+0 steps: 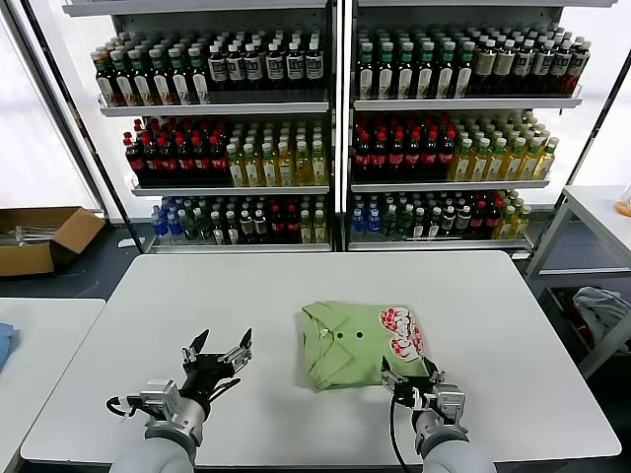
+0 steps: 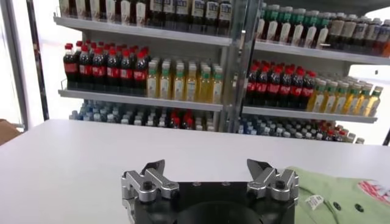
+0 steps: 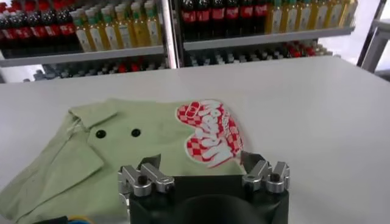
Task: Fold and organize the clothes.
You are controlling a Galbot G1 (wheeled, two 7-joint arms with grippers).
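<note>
A light green polo shirt (image 1: pixel 357 344) lies folded on the white table (image 1: pixel 296 286), collar and dark buttons up, its red-and-white print (image 1: pixel 402 333) toward the right. My right gripper (image 1: pixel 410 378) is open and empty, over the shirt's near right corner; in the right wrist view the shirt (image 3: pixel 134 152) and print (image 3: pixel 210 131) lie just beyond the gripper (image 3: pixel 201 164). My left gripper (image 1: pixel 221 347) is open and empty, above bare table left of the shirt. The left wrist view shows this gripper (image 2: pixel 210 169) with the shirt's edge (image 2: pixel 341 195) to one side.
Shelves of bottled drinks (image 1: pixel 335 128) stand behind the table. A cardboard box (image 1: pixel 39 239) sits on the floor at the left. A second table (image 1: pixel 39 340) is at the left, and a white side table (image 1: pixel 596 217) with cloth below at the right.
</note>
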